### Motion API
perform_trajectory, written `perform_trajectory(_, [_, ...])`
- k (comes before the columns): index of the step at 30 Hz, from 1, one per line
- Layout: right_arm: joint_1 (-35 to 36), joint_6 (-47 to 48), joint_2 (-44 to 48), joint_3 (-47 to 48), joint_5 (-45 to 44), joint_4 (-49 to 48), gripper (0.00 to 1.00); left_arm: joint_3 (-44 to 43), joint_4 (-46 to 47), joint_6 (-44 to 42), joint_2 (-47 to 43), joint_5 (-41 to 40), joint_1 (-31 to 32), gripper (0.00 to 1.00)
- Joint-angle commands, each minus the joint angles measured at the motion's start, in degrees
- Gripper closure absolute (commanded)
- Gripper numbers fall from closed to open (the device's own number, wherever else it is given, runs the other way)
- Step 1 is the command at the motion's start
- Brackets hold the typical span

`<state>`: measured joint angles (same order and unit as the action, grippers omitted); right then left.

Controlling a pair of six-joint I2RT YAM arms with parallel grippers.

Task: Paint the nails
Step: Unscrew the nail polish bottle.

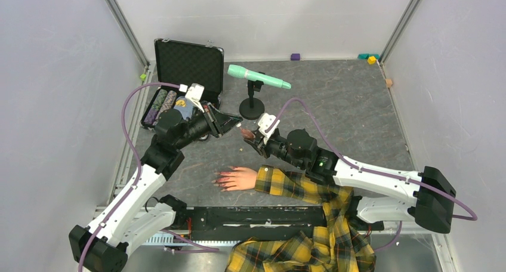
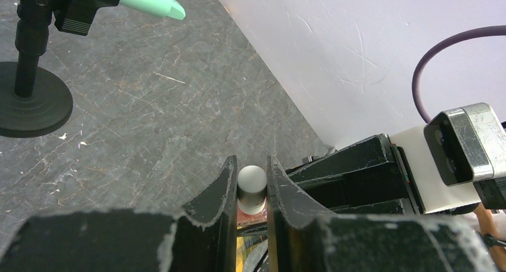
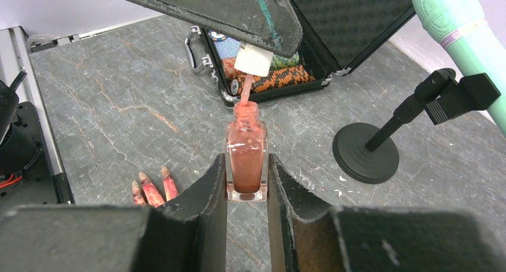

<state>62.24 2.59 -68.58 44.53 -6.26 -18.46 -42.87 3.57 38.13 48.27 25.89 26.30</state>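
The pale mannequin hand (image 1: 241, 178) lies on the grey table, its yellow plaid sleeve (image 1: 298, 187) running right. Its red-smeared nails (image 1: 219, 179) point left; three fingertips also show in the right wrist view (image 3: 152, 190). My right gripper (image 1: 247, 135) (image 3: 246, 164) is shut on the open polish bottle (image 3: 246, 155) and holds it above the table behind the hand. My left gripper (image 1: 236, 124) (image 2: 251, 164) is shut on the white cap (image 2: 252, 182). The cap (image 3: 253, 62) and its brush stem (image 3: 244, 88) reach down into the bottle's neck.
A mint-green microphone (image 1: 258, 76) sits on a black stand with a round base (image 1: 252, 110) just behind both grippers. An open black case (image 1: 186, 66) of poker chips stands at the back left. Small coloured blocks (image 1: 371, 58) lie along the back wall.
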Motion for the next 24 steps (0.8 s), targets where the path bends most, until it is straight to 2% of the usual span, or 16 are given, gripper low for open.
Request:
perform_trajectory(1, [0.3,-0.8,2.3,0.3,-1.9,-5.0,1.00,-0.5,1.9,1.1,-0.2,1.0,-0.3,0.98])
perform_trajectory(10, [0.3,-1.0,7.0,-2.7,-4.4,-5.9,1.00,-1.2,0.1,-0.3,-0.5,-0.2,-0.3,0.98])
perform_trajectory(16, [0.3,1.0,11.4,-4.8,-10.1,-2.8,1.00,-1.5,-1.0,-1.6,-2.0,-2.0,-0.4,0.98])
perform_trajectory(24, [0.2,4.3,6.1,1.1,-2.8,7.4,1.00,-1.5,-0.7,-1.6,-2.7,-1.7,-0.3,0.98])
